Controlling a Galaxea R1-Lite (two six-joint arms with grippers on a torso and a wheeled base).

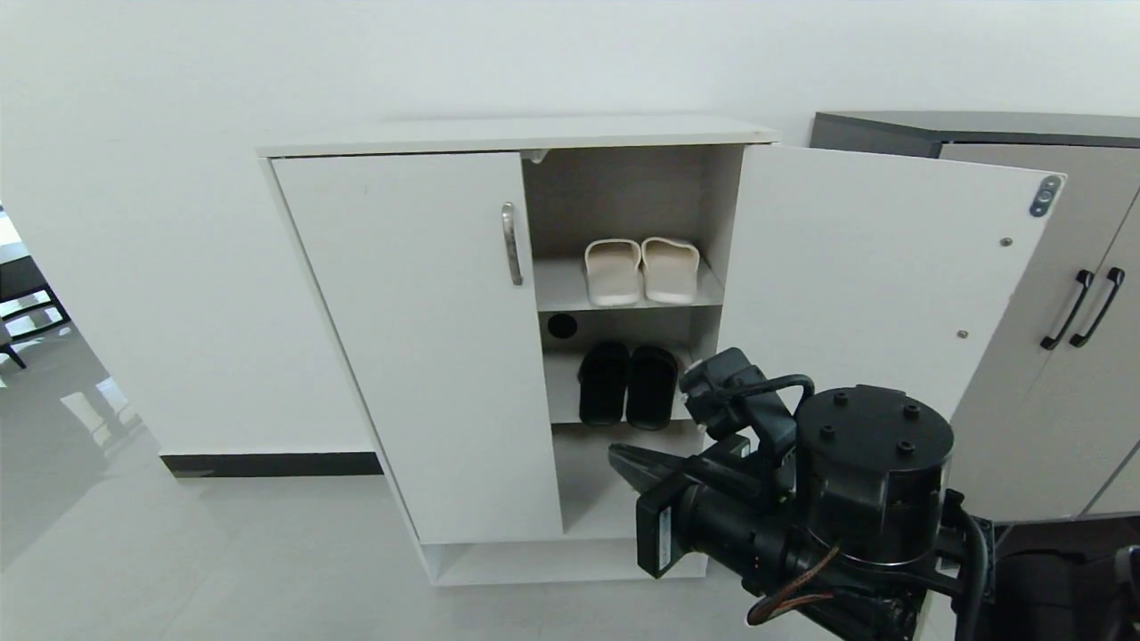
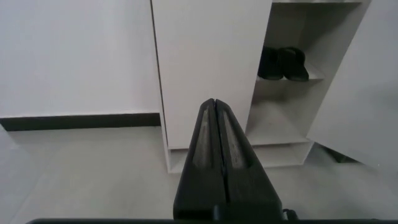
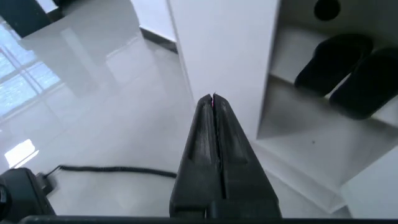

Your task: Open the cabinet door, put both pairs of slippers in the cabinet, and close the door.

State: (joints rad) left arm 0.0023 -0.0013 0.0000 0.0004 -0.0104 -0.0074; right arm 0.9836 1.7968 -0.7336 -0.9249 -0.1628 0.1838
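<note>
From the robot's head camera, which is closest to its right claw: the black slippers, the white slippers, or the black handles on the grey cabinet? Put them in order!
Starting from the right claw:
1. black slippers, just above it, nearest.
2. white slippers, one level higher.
3. black handles, far off on the robot's right side.

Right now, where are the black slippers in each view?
Head: black slippers on middle shelf, under the cream pair.
Left wrist: black slippers on that shelf, beside shut left door.
Right wrist: black slippers below a round hole.
Shared landmark: shut left door.
</note>
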